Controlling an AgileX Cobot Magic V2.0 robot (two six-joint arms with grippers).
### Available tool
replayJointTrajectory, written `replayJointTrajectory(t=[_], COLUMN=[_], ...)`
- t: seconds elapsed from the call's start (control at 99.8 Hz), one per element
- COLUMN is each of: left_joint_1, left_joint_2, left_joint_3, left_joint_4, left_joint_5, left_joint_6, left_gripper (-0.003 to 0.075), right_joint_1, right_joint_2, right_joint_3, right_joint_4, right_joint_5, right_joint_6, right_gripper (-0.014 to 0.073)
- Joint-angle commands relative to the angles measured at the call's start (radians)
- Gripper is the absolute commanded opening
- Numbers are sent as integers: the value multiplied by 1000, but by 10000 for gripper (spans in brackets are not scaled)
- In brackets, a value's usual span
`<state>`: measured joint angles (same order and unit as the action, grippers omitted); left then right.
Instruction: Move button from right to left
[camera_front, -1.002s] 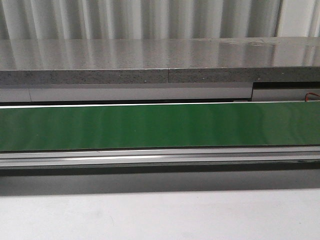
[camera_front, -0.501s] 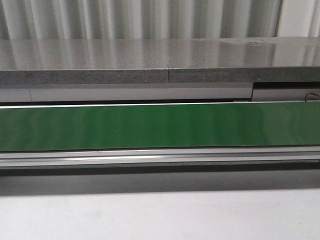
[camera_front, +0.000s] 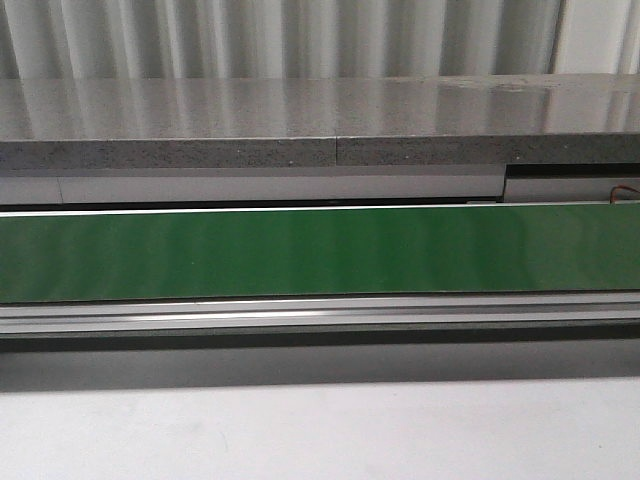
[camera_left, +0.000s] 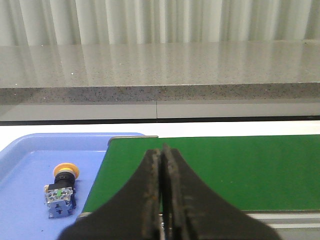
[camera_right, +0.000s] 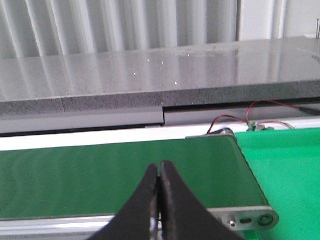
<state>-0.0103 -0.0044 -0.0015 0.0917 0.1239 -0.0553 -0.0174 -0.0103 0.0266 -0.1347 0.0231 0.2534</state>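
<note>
An industrial workcell: a green conveyor belt (camera_front: 320, 252) runs below a grey stone counter (camera_front: 320, 120).

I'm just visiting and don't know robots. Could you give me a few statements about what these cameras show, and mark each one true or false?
1. The button lies in a blue tray. True.
2. The left gripper holds the button. False: its fingers are closed on nothing.
3. The button sits on the green belt. False: it lies beside it, in the tray.
4. The right gripper is shut and empty. True.
5. The front view shows no button. True.
</note>
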Motion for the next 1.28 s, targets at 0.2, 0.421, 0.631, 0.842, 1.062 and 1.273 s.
replayJointTrajectory(t=[0.2, 0.421, 0.631, 0.842, 1.062, 1.273], left_joint_1=[3, 3, 3, 3, 3, 3], left_joint_2=[-35, -35, -35, -35, -35, -35], left_joint_3=[25, 25, 25, 25, 25, 25], left_joint_4=[-6, -6, -6, -6, -6, -6], left_joint_5=[-85, -85, -85, -85, -85, -85], left_joint_6=[-10, -10, -10, -10, -10, -10], left_gripper=[-20, -20, -20, -20, -20, -20], right_joint_1=[0, 0, 0, 0, 0, 0], right_joint_2=[-16, -16, -16, -16, -16, -16], right_joint_3=[-16, -16, -16, -16, -16, -16], right_joint_4=[23, 47, 47, 47, 47, 47], right_joint_5=[-96, -92, -90, -90, -90, -90], right_joint_6=[3, 3, 3, 3, 3, 3], right_gripper=[-67, -67, -67, -67, -67, -67])
